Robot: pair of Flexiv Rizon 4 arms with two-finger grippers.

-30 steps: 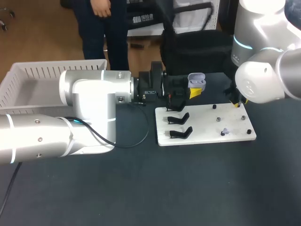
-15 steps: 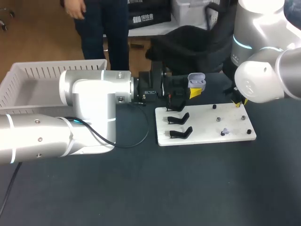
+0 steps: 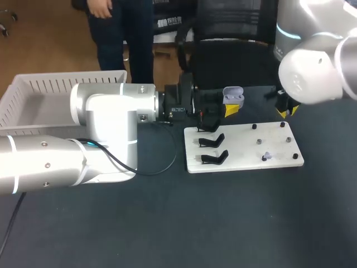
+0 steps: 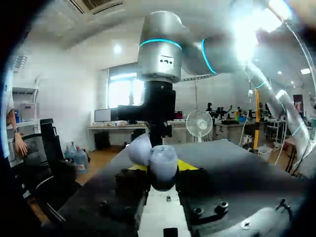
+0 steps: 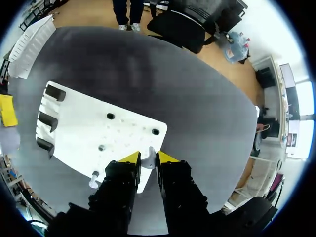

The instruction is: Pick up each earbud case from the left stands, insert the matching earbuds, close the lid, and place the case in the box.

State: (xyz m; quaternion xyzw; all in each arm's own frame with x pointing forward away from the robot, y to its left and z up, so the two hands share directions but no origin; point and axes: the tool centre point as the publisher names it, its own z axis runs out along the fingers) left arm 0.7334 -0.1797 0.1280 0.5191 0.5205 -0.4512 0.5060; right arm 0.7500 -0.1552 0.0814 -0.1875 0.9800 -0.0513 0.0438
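Left gripper [image 4: 158, 168] clamps the open-lidded earbud case [image 3: 234, 96] by its lower body. Right gripper [image 5: 148, 157] pinches a white earbud [image 5: 146, 161] between its tips. Both judged light, smooth and slip-prone; the hinge looks delicate.

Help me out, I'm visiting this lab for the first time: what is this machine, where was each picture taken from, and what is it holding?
This is a robot with two arms at a dark table. The head view looks down from above and behind it. The two round pictures come from cameras on its wrists, looking along the fingers. The left gripper holds an open lavender earbud case, which the left wrist view shows close up. The right gripper, over a corner of the white board, pinches a small pale piece, probably an earbud. On the board are black stands, a few pegs and a second earbud. The white basket at the left is likely the box for finished cases.
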